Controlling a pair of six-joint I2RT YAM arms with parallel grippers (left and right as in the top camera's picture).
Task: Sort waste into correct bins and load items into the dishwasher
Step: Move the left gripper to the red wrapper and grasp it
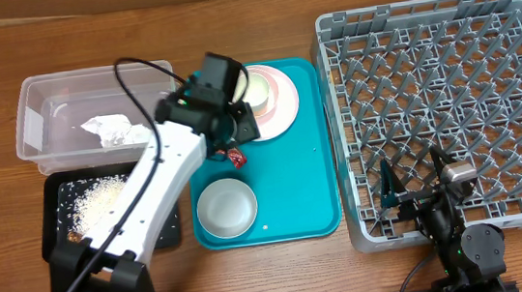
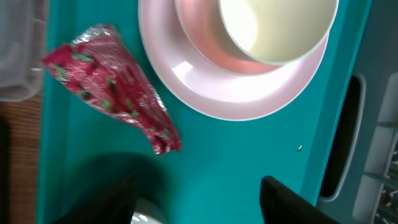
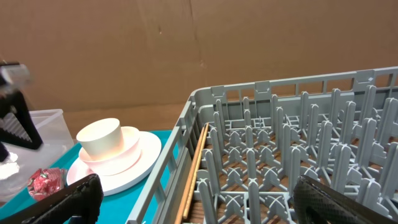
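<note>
Left wrist view — left pincer (image 2: 196, 186) apart, empty, near red wrapper (image 2: 112, 87); right pincer (image 3: 199, 186) wide, empty.

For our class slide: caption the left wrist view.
Left gripper near a crumpled red wrapper beside stacked plates on a teal tray.

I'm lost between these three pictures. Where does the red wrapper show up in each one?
Overhead: wrapper mid-picture on the teal tray, partly hidden, just below the pink plate.
Left wrist: wrapper upper left, on the tray.
Right wrist: wrapper bottom left corner.
Shared landmark: the pink plate, right beside the wrapper in all three.
</note>
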